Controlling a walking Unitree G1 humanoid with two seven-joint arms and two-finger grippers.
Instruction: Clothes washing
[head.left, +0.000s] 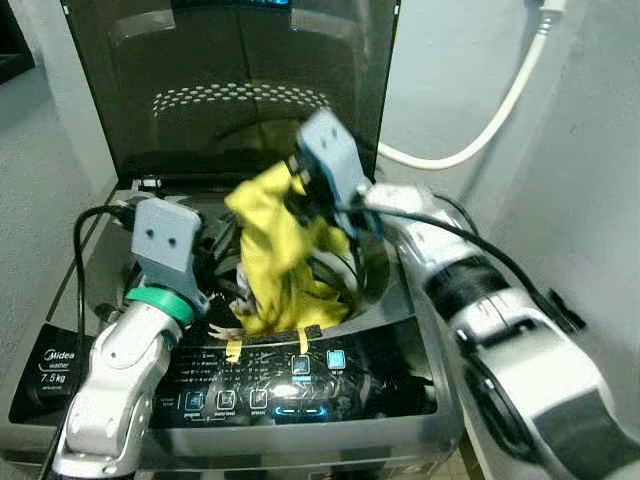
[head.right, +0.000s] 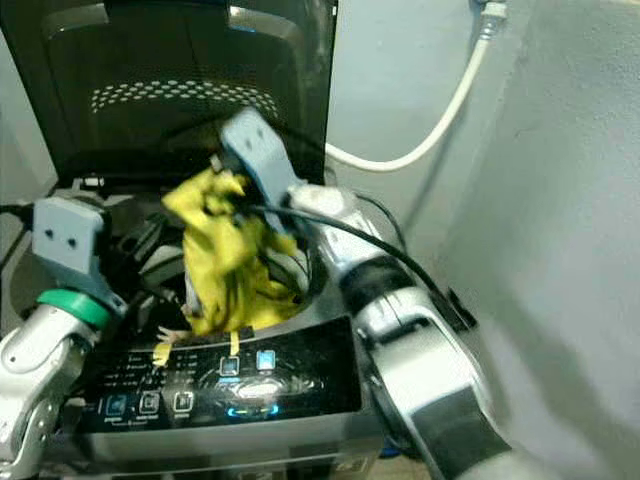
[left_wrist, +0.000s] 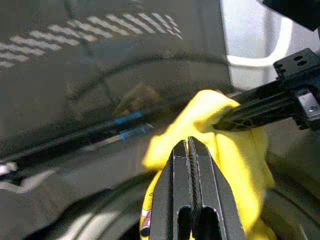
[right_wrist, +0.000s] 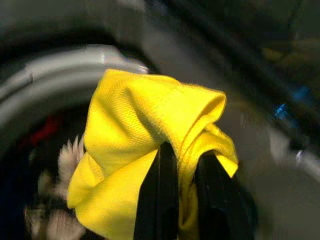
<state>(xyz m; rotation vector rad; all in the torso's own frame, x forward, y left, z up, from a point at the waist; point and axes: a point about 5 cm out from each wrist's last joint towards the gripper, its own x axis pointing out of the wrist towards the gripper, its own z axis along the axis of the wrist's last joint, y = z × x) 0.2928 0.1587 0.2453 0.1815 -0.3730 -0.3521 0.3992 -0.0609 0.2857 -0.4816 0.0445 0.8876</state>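
This looks like a small laundry corner in a home. A top-loading washing machine (head.left: 300, 390) stands close against grey plaster walls (head.left: 590, 150), and its dark lid (head.left: 240, 80) is raised up. On the front there is a black control panel (head.left: 300, 395) with small lit blue buttons, and a label (head.left: 55, 365) at the corner reads "Midea" and "7.5 kg", which is a household size. A pale hose (head.left: 500, 110) comes down along the wall behind the machine. A yellow garment (head.left: 275, 255) hangs over the open drum (head.left: 370, 270), and inside the drum more clothes (right_wrist: 50, 165) lie, red and white ones. The walls are plain and bare.
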